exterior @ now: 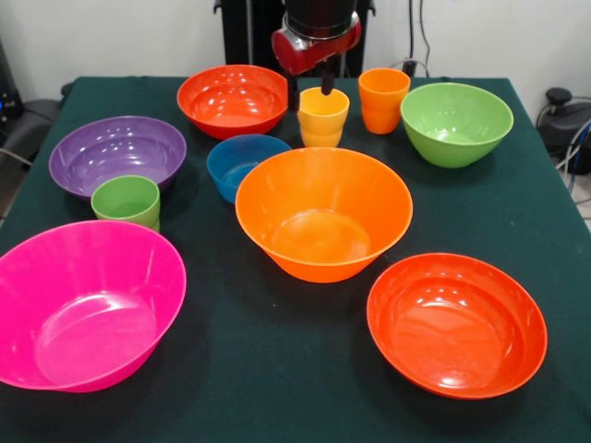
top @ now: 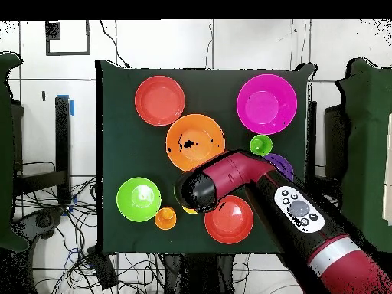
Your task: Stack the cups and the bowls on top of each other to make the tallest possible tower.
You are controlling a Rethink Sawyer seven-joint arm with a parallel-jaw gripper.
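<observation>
I have the gripper (exterior: pixel 326 89) dipping into the yellow cup (exterior: pixel 323 115) just behind the light orange bowl (exterior: pixel 323 214); I cannot tell its spread. Light, slick plastic: pinch the rim wall.

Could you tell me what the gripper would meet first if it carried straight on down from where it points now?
Most likely the small yellow plastic cup: the gripper points into its mouth.

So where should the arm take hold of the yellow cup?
By the rim wall, coming straight down from above. The yellow cup stands upright with its mouth open to the top, and the gripper hangs right over it. The blue bowl and orange cup stand close on either side, so a sideways approach looks cramped.
</observation>
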